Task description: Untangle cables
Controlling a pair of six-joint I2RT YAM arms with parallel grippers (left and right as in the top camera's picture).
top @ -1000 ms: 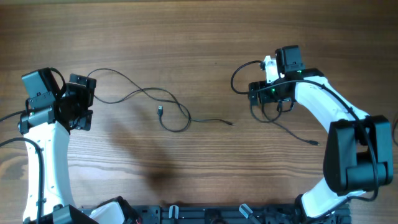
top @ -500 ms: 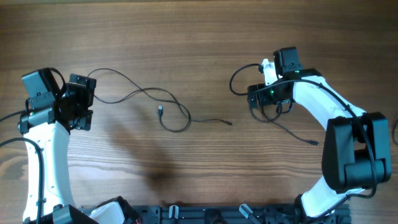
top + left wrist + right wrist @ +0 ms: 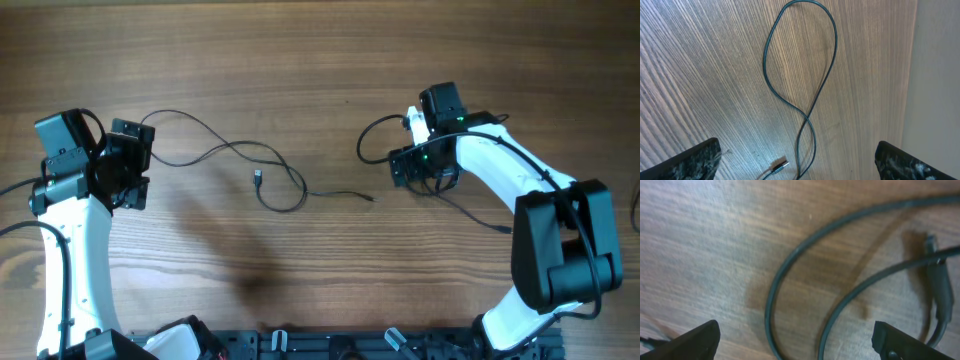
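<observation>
**Left gripper [image 3: 129, 164] and right gripper [image 3: 413, 165] both spread wide, nothing held**

Neither pair of jaws holds anything. In each wrist view the fingertips sit at the bottom corners of the frame, far apart, with cable on the wood between them. The long cable [image 3: 232, 148] starts just beside the left gripper and wanders across the table [image 3: 300, 60] to a loose loop near the middle. Its small plug [image 3: 257, 178] lies just left of that loop, and a thin tail runs off to the right. The second cable [image 3: 362, 142] arcs out to the left of the right gripper and passes under it. Seen from the right wrist, its curves lie close below the open fingers — whether they touch, I cannot tell. One strand trails toward the near right edge and ends in a plug tip [image 3: 501, 231].
</observation>
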